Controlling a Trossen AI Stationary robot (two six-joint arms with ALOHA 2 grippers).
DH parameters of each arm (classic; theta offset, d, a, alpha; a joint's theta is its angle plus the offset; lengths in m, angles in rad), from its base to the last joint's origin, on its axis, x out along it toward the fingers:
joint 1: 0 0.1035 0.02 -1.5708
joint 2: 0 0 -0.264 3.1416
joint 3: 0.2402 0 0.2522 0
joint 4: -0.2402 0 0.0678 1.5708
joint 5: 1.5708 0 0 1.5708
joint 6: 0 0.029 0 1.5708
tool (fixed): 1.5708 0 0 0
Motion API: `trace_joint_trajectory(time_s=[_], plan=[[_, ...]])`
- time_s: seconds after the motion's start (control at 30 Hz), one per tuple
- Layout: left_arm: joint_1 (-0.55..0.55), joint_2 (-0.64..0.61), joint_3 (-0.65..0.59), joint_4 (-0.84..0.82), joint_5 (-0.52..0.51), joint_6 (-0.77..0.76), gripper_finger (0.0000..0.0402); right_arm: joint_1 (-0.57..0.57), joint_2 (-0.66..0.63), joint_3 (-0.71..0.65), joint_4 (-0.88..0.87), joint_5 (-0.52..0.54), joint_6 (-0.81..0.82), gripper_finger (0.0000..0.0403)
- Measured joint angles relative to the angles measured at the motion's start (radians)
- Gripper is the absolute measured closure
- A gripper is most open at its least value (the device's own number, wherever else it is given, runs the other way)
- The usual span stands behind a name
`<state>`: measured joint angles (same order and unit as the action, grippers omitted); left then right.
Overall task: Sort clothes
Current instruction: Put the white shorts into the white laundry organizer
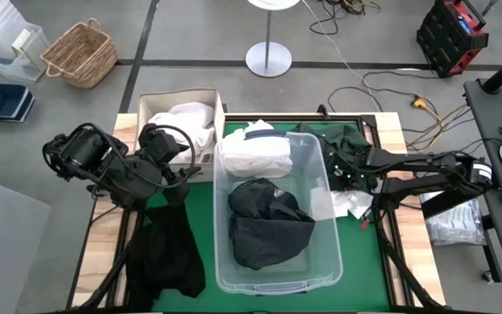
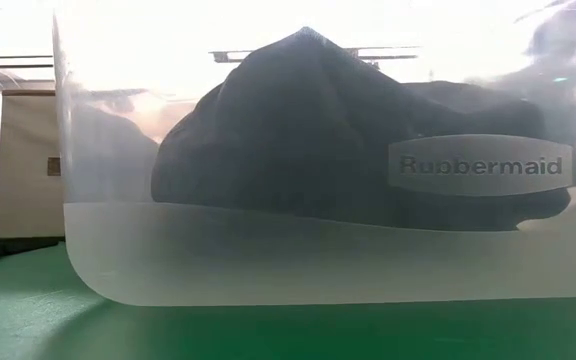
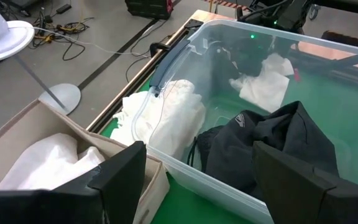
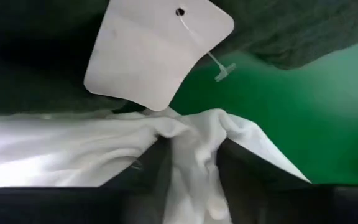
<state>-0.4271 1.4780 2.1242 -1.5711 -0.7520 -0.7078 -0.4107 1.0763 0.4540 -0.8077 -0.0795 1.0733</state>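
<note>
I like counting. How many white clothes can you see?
3: one in the box, one at the tub's far end, one on the mat right of the tub, in the right hand. More may be hidden underneath.

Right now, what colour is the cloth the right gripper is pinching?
White, clearest in the right wrist view.

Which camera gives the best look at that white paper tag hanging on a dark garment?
The right wrist view: the white paper tag fills much of the picture, its hole and plastic fastener plain to see, just above the white cloth between the right gripper's jaws. In the other three views I cannot make the tag out.
</note>
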Motion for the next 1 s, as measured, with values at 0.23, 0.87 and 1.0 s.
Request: trace_joint_trajectory(time_s=[0.23, 0.87, 1.0], plan=[[0.0, 0.0, 0.0, 0.0, 0.0, 0.011, 0.0135, 0.0, -0.05, 0.016, -0.04, 0.002, -0.015, 0.0385], [0.002, 0.0, 0.0, 0.0, -0.01, 0.019, 0.0135, 0.0, -0.204, 0.46, -0.424, 0.076, -0.037, 0.039], [0.002, 0.0, 0.0, 0.0, -0.027, 0.019, 0.0135, 0.0, -0.202, 0.605, -0.428, 0.134, -0.067, 0.039]])
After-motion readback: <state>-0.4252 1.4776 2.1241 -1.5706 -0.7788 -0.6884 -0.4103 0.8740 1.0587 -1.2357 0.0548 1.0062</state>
